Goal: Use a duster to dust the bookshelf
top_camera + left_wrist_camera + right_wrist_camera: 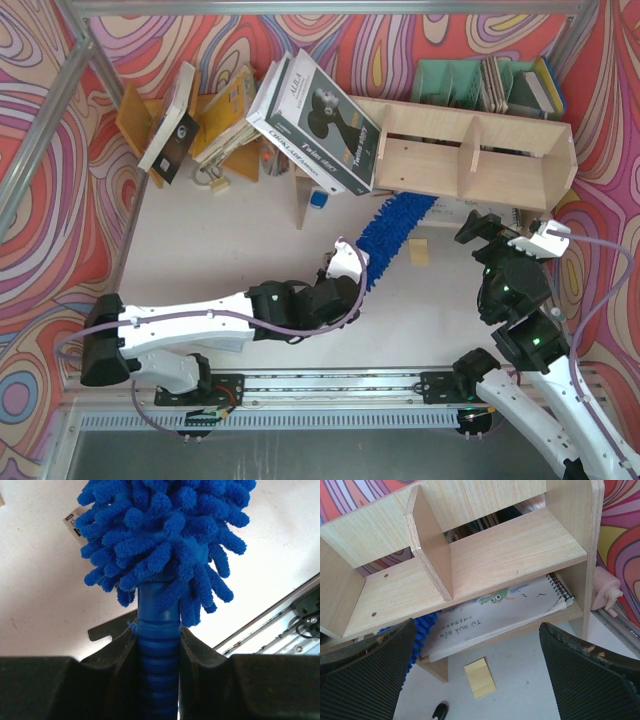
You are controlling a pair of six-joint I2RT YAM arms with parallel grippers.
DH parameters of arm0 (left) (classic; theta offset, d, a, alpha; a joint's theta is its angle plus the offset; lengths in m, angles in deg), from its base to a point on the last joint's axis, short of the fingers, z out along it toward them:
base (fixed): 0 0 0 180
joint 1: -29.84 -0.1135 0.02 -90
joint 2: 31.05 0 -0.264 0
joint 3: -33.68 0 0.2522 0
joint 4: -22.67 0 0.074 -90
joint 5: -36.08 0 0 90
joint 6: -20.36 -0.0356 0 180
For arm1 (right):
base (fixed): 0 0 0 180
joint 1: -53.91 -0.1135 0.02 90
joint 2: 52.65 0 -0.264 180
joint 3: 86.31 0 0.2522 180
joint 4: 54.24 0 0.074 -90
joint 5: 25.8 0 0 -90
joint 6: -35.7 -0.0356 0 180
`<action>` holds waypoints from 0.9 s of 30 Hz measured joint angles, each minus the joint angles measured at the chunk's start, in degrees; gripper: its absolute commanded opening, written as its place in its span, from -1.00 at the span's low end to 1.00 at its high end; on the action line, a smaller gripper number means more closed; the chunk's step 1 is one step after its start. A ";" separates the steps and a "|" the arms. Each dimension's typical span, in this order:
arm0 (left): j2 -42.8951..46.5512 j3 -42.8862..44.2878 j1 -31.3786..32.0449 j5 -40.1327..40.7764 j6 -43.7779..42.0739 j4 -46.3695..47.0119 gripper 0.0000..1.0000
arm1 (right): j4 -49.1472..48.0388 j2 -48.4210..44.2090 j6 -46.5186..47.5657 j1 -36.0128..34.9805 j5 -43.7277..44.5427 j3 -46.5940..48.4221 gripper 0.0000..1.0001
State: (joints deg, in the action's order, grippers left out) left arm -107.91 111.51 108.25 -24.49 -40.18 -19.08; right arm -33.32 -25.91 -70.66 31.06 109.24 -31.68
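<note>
Left wrist view: the duster (165, 540), fat bright-blue microfibre strands on a ribbed blue plastic handle, is clamped at that handle between the black jaws of the left gripper (159, 645). Its fluffy length slants over the white table (250, 240). The tip is tucked under the pale plywood bookshelf (470, 160), beside a spiral notebook (505, 610). A small yellow block (481, 677) lies in front. A leaning black-and-white book (320, 122) overhangs the shelf's left end. The right gripper (477, 680) hangs spread wide, holding nothing.
</note>
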 measured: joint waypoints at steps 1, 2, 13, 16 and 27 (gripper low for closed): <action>-0.72 0.72 0.04 -0.07 0.63 -0.22 -1.00 | 0.00 0.00 -0.02 0.00 0.00 0.00 0.97; -1.49 1.42 0.09 -0.09 1.31 -0.42 -1.00 | 0.00 0.00 -0.02 0.00 0.00 0.00 0.97; -11.72 14.29 2.51 1.57 13.86 -6.78 -1.00 | 0.00 0.00 -0.04 0.00 -0.04 -0.02 0.97; -12.57 15.54 3.13 2.21 17.46 -8.31 -1.00 | 0.00 0.00 -0.13 0.00 -0.04 0.00 0.97; -12.63 16.02 3.96 1.42 24.74 -8.61 -1.00 | -0.02 -0.07 -0.20 0.00 -0.13 0.00 0.98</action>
State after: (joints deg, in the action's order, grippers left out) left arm -120.54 127.54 112.21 -23.07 -15.44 -27.69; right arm -33.34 -25.98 -70.86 31.06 109.11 -31.68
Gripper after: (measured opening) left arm 0.345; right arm 0.987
